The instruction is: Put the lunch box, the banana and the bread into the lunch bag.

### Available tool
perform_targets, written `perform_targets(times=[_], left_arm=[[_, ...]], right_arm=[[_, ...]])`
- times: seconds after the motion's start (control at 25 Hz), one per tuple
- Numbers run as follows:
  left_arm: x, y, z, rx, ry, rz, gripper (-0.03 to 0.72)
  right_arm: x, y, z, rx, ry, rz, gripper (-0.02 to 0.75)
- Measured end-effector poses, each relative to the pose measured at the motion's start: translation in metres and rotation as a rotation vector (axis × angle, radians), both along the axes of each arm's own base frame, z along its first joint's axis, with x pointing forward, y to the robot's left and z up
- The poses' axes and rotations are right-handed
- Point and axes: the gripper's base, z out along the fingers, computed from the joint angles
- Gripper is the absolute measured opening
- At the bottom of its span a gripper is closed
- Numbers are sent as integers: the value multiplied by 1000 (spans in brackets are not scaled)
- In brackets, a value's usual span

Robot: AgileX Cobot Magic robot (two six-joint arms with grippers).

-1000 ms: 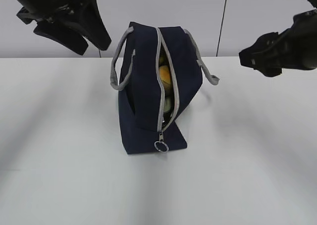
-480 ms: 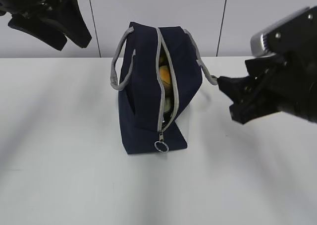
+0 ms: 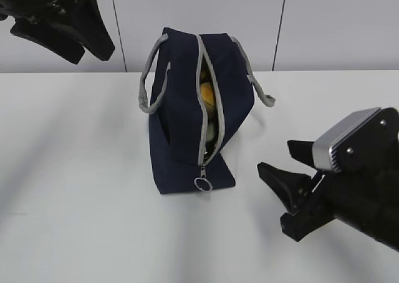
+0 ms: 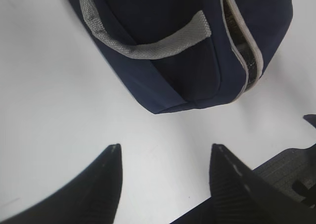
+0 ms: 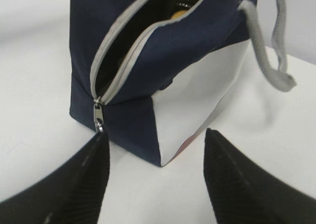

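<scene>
1. Nearest you, the right gripper (image 3: 280, 161) sits low over the white table (image 3: 81, 220), just right of the bag's near end. Its jaws stand well apart with nothing between them; in the right wrist view its fingers (image 5: 84, 179) frame the bag's near corner without touching it.
2. Next, the lunch bag (image 3: 187, 127) stands upright mid-table, its narrow end toward you. The grey zipper (image 3: 202, 108) runs along the top and is open for most of its length; the zipper pull (image 3: 202, 182), with its ring, hangs at the near end.
3. Through that slit you can see the bread (image 3: 207, 96), a golden-orange round, lying inside the bag. Something pale shows below it, but you cannot tell from here what it is.
4. The grey handles (image 3: 149, 86) flop outward on both sides of the bag, one to each side.
5. Farthest from you, the left gripper (image 4: 165, 157) hangs high at the back left, well clear of the bag. Its jaws are spread wide and empty over bare table.
</scene>
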Motion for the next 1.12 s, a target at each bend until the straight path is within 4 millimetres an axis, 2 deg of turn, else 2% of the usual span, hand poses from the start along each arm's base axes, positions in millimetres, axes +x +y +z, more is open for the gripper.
perform_targets(times=[0.32,0.56,0.68,0.88,1.12], left_arm=[[0,0,0,-2,4,7,425],[0,0,0,-3,5,9,425],[0,0,0,-3,5,11,425],[0,0,0,-4,7,14,425],[0,0,0,-3,7,16,425]], right_arm=[[10,19,-38,20,-39,128,436],[12,26,-67,17,11,179,433],[15,27,-74,11,31,178,433],[16,28,-75,14,33,178,433],[18,31,-81,97,109,159,433]])
